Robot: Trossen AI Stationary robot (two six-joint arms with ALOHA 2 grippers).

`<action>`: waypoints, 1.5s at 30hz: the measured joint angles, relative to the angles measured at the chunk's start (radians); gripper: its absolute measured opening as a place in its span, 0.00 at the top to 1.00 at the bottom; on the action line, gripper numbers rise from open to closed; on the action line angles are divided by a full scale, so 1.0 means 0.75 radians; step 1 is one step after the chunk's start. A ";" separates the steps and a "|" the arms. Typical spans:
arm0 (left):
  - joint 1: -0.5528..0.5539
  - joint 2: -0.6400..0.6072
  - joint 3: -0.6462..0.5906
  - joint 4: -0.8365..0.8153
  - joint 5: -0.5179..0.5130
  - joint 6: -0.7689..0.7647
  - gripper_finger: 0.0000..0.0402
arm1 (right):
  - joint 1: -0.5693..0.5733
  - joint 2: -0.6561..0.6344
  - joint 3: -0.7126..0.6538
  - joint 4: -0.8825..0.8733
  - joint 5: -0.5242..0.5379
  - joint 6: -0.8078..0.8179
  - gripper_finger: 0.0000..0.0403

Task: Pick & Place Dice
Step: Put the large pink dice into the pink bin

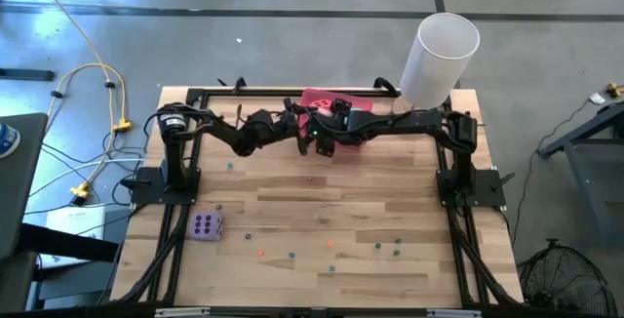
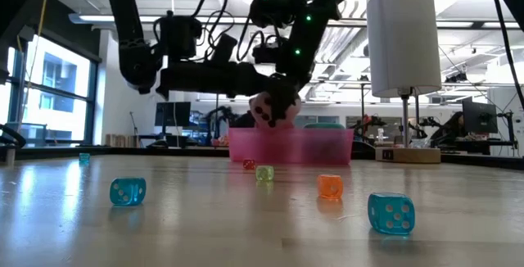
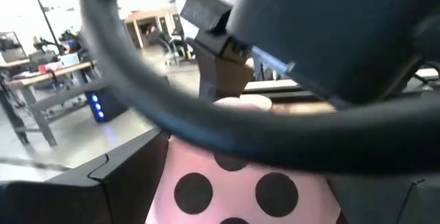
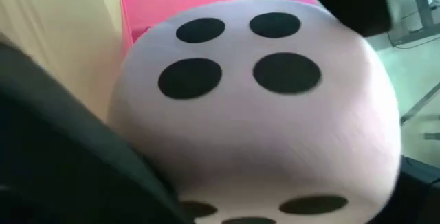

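Note:
The pink die, a soft cube with dark pips, hangs just above the pink tray at the table's far middle. Both arms meet there in the high view. My right gripper is open at the pink die, which fills its wrist view. My left gripper holds the pink die. The purple die rests on the table near the left edge. Several tiny dice lie scattered on the near half. A teal shape shows over the tray's rim. My left gripper has the pink die between its two fingers, one on each flank, with a pipped face toward the wrist camera. The die is lifted clear above the tray. My right gripper is open at the die, and its dark finger lies along one flank. The die reaches far back toward the wrist and is lifted clear of the table.
A tall white cylinder stands on a round base at the far right corner. Black arm frames run along the table's left and right sides. Tiny dice dot the near half of the wooden top. A thick cable crosses the left wrist view.

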 joint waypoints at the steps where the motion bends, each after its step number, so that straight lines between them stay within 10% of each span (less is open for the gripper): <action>1: 0.005 -0.001 0.002 -0.019 0.006 0.000 0.12 | 0.003 0.000 0.000 -0.007 0.007 0.000 0.01; 45: 0.055 -0.038 -0.001 -0.061 -0.093 0.046 0.12 | 0.032 -0.120 0.004 -0.096 -0.027 0.011 0.01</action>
